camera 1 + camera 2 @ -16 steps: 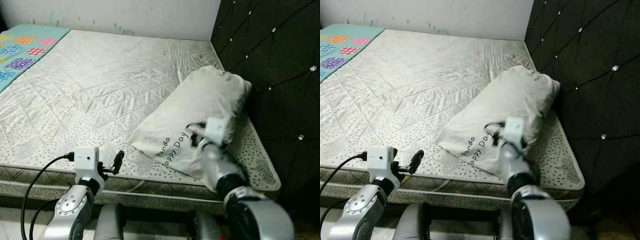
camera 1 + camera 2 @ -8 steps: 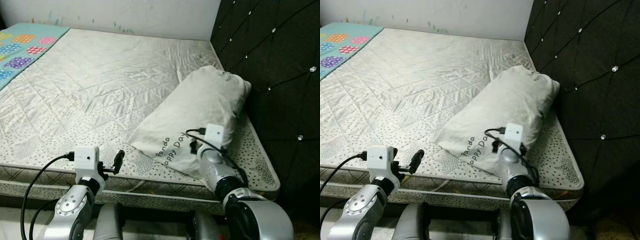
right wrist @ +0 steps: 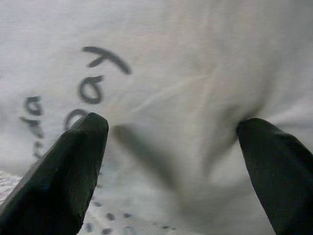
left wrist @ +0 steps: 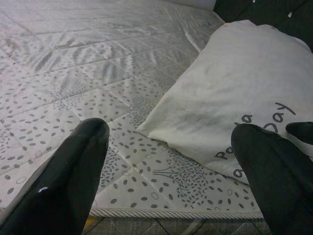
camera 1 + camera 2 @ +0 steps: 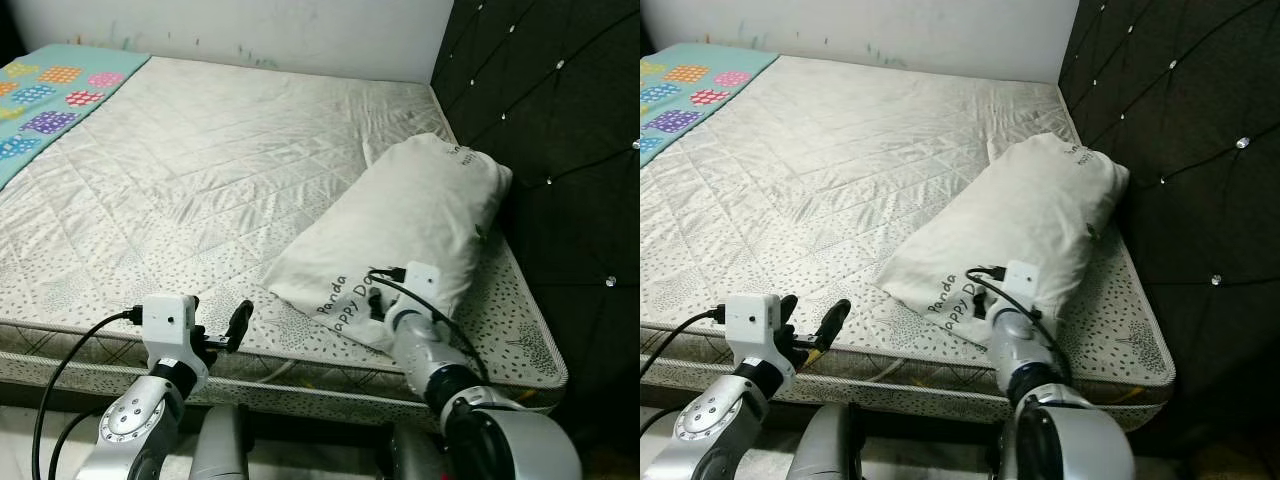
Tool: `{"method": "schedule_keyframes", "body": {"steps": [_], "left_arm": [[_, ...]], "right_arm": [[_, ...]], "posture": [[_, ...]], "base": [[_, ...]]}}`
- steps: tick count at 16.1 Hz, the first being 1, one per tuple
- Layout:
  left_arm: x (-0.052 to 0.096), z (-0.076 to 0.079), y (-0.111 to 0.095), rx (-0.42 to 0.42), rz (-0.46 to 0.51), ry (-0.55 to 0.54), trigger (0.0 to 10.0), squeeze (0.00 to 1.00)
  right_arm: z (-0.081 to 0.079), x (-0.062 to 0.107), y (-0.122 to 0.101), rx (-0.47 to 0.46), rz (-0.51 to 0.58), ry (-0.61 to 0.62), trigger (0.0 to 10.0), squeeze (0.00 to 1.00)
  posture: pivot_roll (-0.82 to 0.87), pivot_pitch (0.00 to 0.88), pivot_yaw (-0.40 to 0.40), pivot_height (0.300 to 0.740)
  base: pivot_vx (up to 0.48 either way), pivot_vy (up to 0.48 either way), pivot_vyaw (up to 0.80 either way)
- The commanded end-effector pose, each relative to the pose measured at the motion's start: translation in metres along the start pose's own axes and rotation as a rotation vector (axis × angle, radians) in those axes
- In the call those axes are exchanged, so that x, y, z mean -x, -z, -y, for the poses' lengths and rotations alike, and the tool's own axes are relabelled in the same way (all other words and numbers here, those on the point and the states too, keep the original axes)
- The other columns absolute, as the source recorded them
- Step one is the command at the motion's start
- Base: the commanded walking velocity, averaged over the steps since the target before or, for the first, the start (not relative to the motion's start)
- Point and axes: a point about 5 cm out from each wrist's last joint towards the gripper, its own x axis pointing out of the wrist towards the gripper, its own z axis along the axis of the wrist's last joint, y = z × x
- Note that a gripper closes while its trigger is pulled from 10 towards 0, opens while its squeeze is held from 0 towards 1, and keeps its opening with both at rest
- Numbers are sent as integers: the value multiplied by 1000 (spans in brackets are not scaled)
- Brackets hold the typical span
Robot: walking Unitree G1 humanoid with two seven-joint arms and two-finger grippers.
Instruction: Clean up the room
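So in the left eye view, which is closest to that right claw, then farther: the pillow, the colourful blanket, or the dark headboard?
From the right gripper:
1. Pillow, right at its fingertips.
2. Headboard, on the robot's right, behind the pillow.
3. Colourful blanket, at the far left corner of the bed.

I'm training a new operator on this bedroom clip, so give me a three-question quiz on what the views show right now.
1. True or false: the pillow lies at the end of the mattress next to the dark tufted headboard.
2. Which gripper is up against the pillow? A. left gripper B. right gripper C. both
3. Fill in: the left gripper hovers with its jaws ____ above the near edge of the mattress.

Key
1. True.
2. B: the right gripper has its jaws spread against the pillow's near end, by the printed lettering; whether they touch the cloth cannot be told.
3. Open.
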Motion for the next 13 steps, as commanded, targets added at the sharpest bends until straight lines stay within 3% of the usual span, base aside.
{"method": "schedule_keyframes", "body": {"steps": [1, 5, 12, 13], "left_arm": [[-1, 1, -4, -1, 6, 10, 10000, 0], [1, 2, -3, 0, -1, 10, 10000, 0], [0, 5, -3, 12, -1, 10, 10000, 0], [-1, 5, -3, 12, 0, 10, 10000, 0]], "right_arm": [[0, -1, -5, -17, 12, -7, 10000, 0], [0, -1, -8, -19, 33, -17, 10000, 0], [-6, 0, -7, -3, 51, -65, 10000, 0], [-6, 0, -7, -3, 51, -70, 10000, 0]], "posture": [[104, 0, -54, 602], [104, 0, -53, 602], [97, 0, -57, 602], [95, 0, -57, 582]], "base": [[0, 0, -800], [0, 0, -800], [0, 0, 0], [0, 0, 0]]}}
